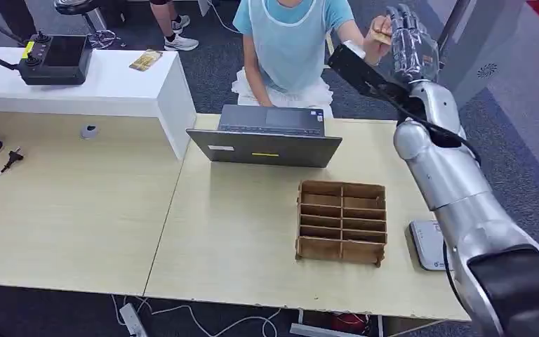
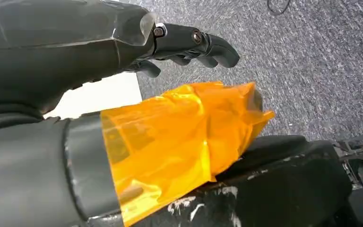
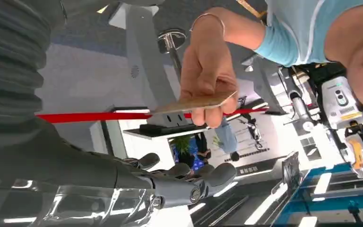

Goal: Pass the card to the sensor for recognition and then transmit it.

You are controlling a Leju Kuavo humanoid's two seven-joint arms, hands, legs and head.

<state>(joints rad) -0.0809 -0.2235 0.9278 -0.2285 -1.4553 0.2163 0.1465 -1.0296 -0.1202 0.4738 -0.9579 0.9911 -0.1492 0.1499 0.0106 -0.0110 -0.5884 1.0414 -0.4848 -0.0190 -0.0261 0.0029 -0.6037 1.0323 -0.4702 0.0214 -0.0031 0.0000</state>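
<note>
A person's hand (image 1: 377,43) holds a tan card (image 1: 380,33) at the far right, above the table's back edge. My right hand (image 1: 408,38) is raised just beside it. In the right wrist view the card (image 3: 194,101) is pinched in the person's fingers (image 3: 208,71), and my own dark fingers (image 3: 189,177) are spread a short way off, not touching it. A white flat sensor (image 1: 424,244) lies on the table's right edge, partly behind my right arm. My left hand (image 2: 99,42) hangs over grey carpet and holds nothing; its thumb (image 2: 179,132) is wrapped in orange film.
A wooden divided box (image 1: 342,221) stands on the table (image 1: 238,239) left of the sensor. An open grey laptop (image 1: 267,137) sits at the back edge before the seated person (image 1: 288,42). At the left, a white shelf (image 1: 112,88) carries a black controller (image 1: 55,60).
</note>
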